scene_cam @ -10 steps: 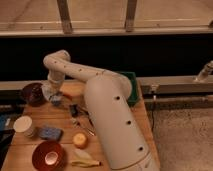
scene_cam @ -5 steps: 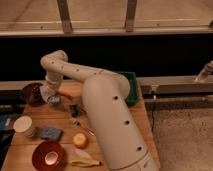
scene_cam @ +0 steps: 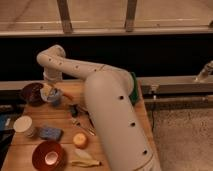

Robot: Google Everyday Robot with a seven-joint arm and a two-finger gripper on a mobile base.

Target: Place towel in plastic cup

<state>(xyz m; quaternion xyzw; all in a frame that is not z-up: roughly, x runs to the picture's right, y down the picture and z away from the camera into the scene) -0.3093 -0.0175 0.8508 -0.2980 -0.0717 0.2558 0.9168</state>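
Note:
The white arm reaches from the lower right across the wooden table (scene_cam: 60, 117) and bends down at the far left. Its gripper (scene_cam: 49, 90) hangs right over the small blue-grey plastic cup (scene_cam: 55, 99), which stands beside a dark bowl (scene_cam: 31, 93). A pale soft lump at the cup's mouth, just under the gripper, looks like the towel (scene_cam: 46, 92). Whether the gripper still has it cannot be told. The arm's wrist hides part of the cup's rim.
A white round stack (scene_cam: 23, 125), a flat blue sponge (scene_cam: 50, 132) and a dark red bowl (scene_cam: 48, 155) sit at the front left. An orange fruit (scene_cam: 80, 140), a banana (scene_cam: 85, 162) and a utensil (scene_cam: 80, 124) lie near the arm. A green object (scene_cam: 135, 89) shows behind it.
The wrist and gripper have risen a little and the gripper has opened wider, staying over the cup. Everything else on the table stands as before.

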